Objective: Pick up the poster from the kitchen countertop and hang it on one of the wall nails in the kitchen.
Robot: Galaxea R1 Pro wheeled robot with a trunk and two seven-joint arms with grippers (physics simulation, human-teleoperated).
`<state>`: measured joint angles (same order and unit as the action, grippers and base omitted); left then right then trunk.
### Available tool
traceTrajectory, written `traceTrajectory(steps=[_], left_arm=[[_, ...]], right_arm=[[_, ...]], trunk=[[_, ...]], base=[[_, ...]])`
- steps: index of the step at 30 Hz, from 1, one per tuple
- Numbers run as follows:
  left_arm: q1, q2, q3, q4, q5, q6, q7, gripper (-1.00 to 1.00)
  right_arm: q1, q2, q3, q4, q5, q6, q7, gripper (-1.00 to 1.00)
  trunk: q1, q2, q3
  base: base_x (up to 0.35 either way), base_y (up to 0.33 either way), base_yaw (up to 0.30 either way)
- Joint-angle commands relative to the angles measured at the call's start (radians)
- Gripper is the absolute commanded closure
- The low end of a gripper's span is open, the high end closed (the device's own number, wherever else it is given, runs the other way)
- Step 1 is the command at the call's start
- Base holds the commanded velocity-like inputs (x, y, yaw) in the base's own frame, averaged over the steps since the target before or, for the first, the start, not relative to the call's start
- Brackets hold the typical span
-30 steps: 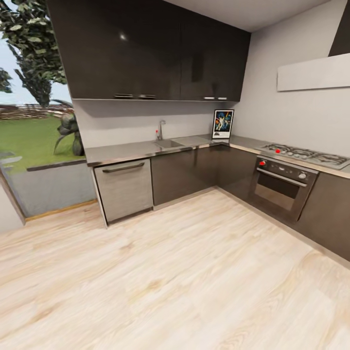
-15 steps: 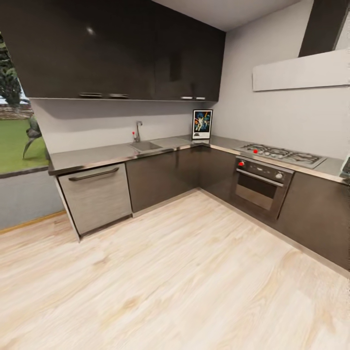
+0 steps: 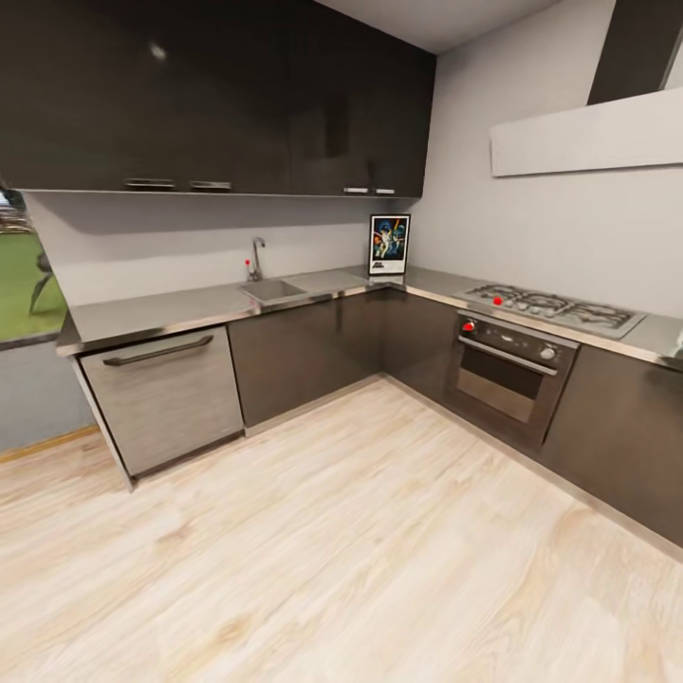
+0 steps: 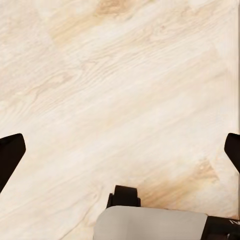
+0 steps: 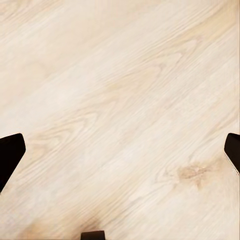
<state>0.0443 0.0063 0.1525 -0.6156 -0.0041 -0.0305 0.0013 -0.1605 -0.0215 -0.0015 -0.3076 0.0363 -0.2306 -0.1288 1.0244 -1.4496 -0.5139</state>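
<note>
The left end effector (image 4: 120, 150) hangs over the pale wood floor (image 4: 125, 75), fingers spread wide with nothing between them. The right end effector (image 5: 120, 150) does the same, spread and bare above the planks. Across the room, the poster (image 3: 389, 245) stands upright at the back inner corner of the L-shaped tabletop (image 3: 171, 308), between the sink (image 3: 272, 288) and the hob (image 3: 550, 305).

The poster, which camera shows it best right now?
The head view: the poster stands upright in the corner of the kitchen countertop, against the wall. Both wrist views look down at the wooden floor instead.
</note>
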Motion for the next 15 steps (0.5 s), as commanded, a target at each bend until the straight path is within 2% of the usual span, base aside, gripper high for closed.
traceTrajectory(steps=[1,10,15], left_arm=[[0.0,0.0,0.001,-0.001,0.0,-0.002,0.0,-1.0],[0.0,0.003,0.001,-0.001,0.0,-0.002,0.0,-1.0],[0.0,0.003,0.001,-0.001,0.0,-0.002,0.0,-1.0]], right_arm=[[-0.001,0.0,0.0,0.001,0.004,-0.003,-0.003,-1.0],[-0.001,-0.001,0.0,0.001,0.004,-0.003,-0.003,-1.0],[-0.001,-0.001,0.0,0.001,0.004,-0.004,-0.003,-1.0]], trunk=[[0.001,0.0,-0.001],[0.001,0.0,-0.001],[0.001,0.0,-0.001]], base=[[0.326,-0.087,0.0],[0.326,-0.085,0.0],[0.332,-0.022,0.0]])
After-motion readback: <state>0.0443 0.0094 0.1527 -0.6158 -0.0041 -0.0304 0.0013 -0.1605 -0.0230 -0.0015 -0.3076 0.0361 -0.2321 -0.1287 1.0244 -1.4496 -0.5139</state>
